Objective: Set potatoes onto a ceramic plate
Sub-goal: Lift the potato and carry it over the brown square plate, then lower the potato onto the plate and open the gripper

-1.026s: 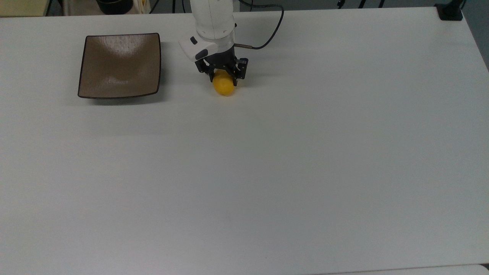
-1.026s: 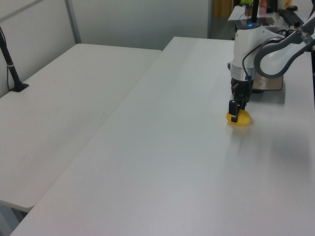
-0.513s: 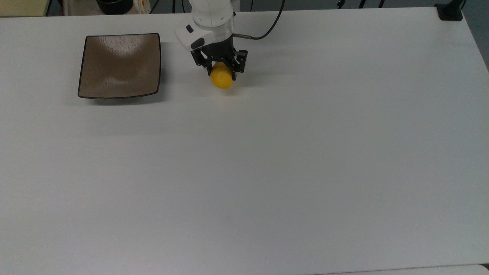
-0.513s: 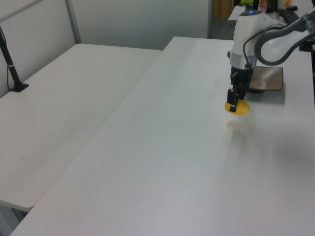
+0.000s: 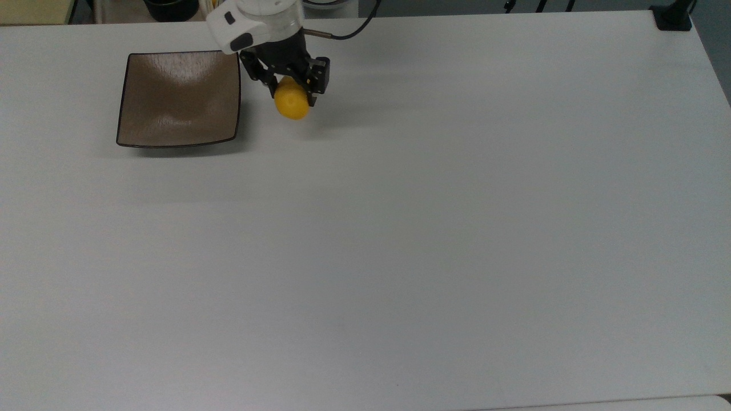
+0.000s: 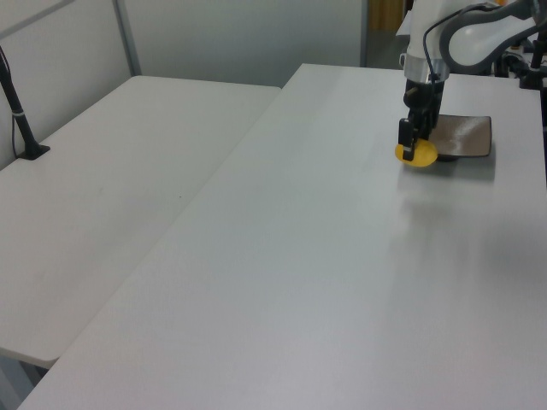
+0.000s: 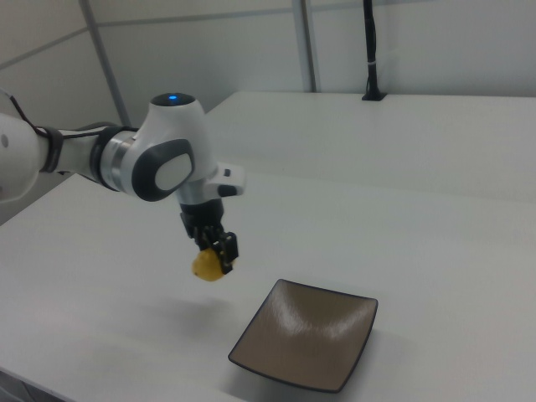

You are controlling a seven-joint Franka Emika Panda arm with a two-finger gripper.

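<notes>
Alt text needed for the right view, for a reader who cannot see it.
A white robot arm's pincer holds a yellow potato in the air above a white table, beside an empty square brown plate.

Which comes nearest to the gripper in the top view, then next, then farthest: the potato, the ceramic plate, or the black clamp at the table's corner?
1. Potato, held in the gripper.
2. Ceramic plate, just toward the top view's left.
3. Black clamp, far off at the top view's upper right corner.
</notes>
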